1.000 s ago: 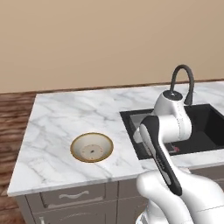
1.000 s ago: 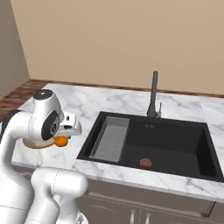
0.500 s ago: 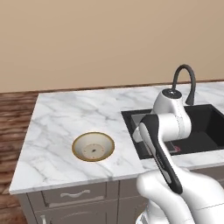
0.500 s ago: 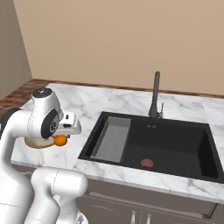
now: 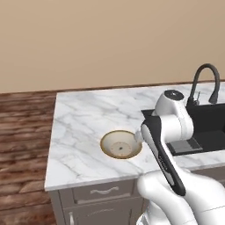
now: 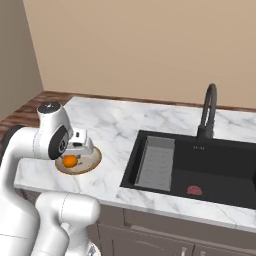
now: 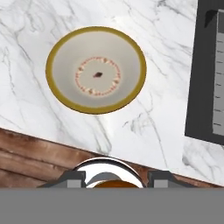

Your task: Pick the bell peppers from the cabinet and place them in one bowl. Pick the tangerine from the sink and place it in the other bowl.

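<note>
At the far left of the left base view, a dark wood floor (image 5: 24, 145) is seen beside a white marble bench (image 5: 88, 118) with drawers below it. On the bench, near its front edge, the other bowl (image 5: 121, 143) is set upright — a round bowl with a tan-gold rim and a pale inside marked by a ring of brownish specks. In the hand view the same bowl (image 7: 96, 69) is looked down into, with nothing lying in it.

Just right of the bowl in the left base view, the white arm (image 5: 169, 127) is bent over the bench, its hand reaching toward the bowl's right rim. In the right base view the tangerine (image 6: 70, 160) is seen pinched between the fingers (image 6: 80, 148), which are closed part-way around it; it is held above the near side of the bowl (image 6: 92, 161), clear of the bowl's floor as far as can be told. In the hand view only a sliver of the orange fruit (image 7: 114, 183) is seen at the bottom, between the two dark tips.

Further right, the sink (image 6: 200, 165) is sunk into the bench — a black basin with a grey ribbed tray (image 6: 157, 162) at its left end, a pinkish-red drain (image 6: 194, 190) on its floor, and a black gooseneck tap (image 6: 209, 107) standing behind it.
</note>
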### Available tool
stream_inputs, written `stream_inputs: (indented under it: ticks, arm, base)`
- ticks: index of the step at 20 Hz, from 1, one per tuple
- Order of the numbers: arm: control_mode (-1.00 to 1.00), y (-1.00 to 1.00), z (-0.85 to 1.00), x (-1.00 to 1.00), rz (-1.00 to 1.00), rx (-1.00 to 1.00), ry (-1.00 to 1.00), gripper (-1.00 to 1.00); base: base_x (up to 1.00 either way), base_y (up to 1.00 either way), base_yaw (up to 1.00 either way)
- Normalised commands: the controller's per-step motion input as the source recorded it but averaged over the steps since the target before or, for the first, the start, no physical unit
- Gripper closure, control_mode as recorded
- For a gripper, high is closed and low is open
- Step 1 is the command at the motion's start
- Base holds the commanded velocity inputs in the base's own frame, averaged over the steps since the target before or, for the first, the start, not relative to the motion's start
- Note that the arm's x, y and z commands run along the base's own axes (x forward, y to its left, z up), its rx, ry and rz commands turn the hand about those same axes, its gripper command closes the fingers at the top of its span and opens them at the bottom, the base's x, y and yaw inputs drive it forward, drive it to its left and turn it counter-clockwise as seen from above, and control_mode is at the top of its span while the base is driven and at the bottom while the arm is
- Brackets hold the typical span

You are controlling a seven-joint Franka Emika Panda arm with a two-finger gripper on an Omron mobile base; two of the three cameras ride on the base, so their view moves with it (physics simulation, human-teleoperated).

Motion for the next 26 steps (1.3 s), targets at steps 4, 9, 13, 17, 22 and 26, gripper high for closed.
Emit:
stream_inputs:
  ticks: [4, 9, 13, 17, 22, 26]
  arm:
    - [1.00, 0.00, 0.00, 0.00, 0.00, 0.00, 0.00, 1.00]
    - [1.00, 0.00, 0.00, 0.00, 0.00, 0.00, 0.00, 1.00]
    - [1.00, 0.00, 0.00, 0.00, 0.00, 0.00, 0.00, 1.00]
    - [1.00, 0.00, 0.00, 0.00, 0.00, 0.00, 0.00, 1.00]
    - [1.00, 0.00, 0.00, 0.00, 0.00, 0.00, 0.00, 1.00]
    - [1.00, 0.00, 0.00, 0.00, 0.00, 0.00, 0.00, 1.00]
  base:
    - [0.43, 0.25, 0.00]
    - [0.71, -0.43, 0.06]
    - [0.52, -0.13, 0.00]
    - [0.38, 0.00, -0.01]
    - [0.02, 0.00, 0.00]
    - [0.00, 0.00, 0.00]
